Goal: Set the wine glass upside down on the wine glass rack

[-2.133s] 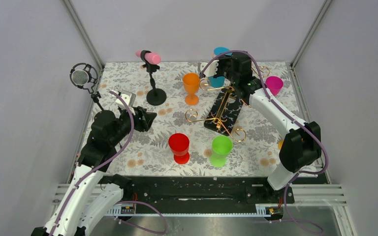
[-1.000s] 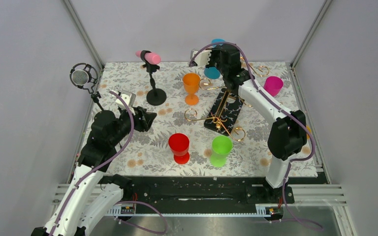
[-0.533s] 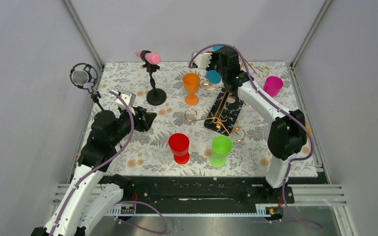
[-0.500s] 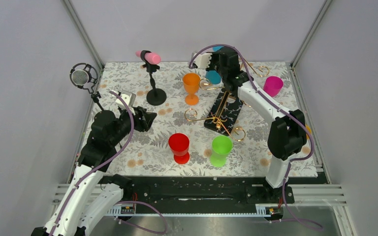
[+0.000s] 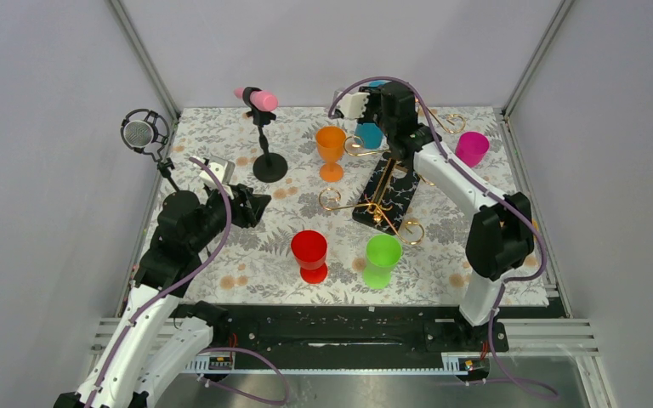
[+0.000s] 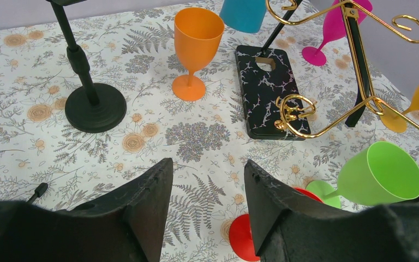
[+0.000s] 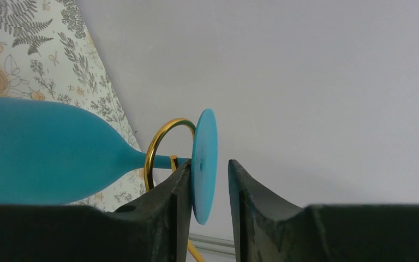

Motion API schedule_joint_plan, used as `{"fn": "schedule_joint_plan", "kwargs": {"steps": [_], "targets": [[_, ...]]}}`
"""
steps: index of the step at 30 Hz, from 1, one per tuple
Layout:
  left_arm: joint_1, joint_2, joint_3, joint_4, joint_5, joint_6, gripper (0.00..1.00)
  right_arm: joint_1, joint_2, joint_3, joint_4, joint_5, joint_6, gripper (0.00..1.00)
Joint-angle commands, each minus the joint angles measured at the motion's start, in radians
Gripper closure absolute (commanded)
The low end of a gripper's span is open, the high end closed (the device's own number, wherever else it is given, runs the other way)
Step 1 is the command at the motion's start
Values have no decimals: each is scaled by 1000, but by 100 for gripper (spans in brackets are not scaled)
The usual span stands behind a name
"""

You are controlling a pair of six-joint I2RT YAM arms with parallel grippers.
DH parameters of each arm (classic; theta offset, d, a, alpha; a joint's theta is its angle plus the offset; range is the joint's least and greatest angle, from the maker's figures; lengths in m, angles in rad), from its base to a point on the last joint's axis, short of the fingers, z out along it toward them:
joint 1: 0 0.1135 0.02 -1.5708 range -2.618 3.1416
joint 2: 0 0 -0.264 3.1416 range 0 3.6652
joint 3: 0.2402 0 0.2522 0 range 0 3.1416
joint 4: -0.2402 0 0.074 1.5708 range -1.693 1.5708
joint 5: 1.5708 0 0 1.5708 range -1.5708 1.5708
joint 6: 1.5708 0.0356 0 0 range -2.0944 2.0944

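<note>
One rack (image 5: 387, 191), six glasses (image 5: 330, 146); the teal glass (image 7: 43, 147) hangs bowl-down, stem in the rack's far loop. Right claw (image 7: 207, 169) parted astride its foot; left claw (image 6: 207, 164) open, empty

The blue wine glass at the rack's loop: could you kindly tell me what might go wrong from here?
1. The blue wine glass's foot sits between the right gripper's parted fingers, nearly against one; a skewed retreat could drag the stem out of the gold loop.
2. Whether the foot is fully seated on the wine glass rack is unclear; once released, the glass may swing or drop towards the orange glass.
</note>
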Motion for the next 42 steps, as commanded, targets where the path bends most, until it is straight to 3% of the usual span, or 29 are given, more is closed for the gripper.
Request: {"fn": "schedule_joint_plan", "kwargs": {"steps": [1, 7, 19, 26, 31, 36, 39, 42], "targets": [[1, -10, 0, 32, -6, 6, 49, -6, -109, -10, -22, -47, 41, 60], [0, -8, 0, 32, -5, 6, 48, -6, -148, -38, -67, -58, 46, 49], [1, 6, 2, 31, 1, 1, 48, -8, -284, -185, 6, -80, 150, 44], [1, 28, 9, 40, 4, -25, 48, -31, -435, -300, 139, -234, 386, 42], [1, 84, 28, 49, -55, -136, 48, -31, -581, -407, 233, -254, 529, 39], [0, 220, 116, -13, -94, -232, 47, -31, -703, -414, 107, -129, 843, 31], [-2, 262, 125, 29, -132, -316, 47, -31, -747, -403, 10, -50, 977, 24], [-7, 286, 108, 105, -188, -415, 46, -31, -792, -405, -70, 56, 1145, 24]]}}
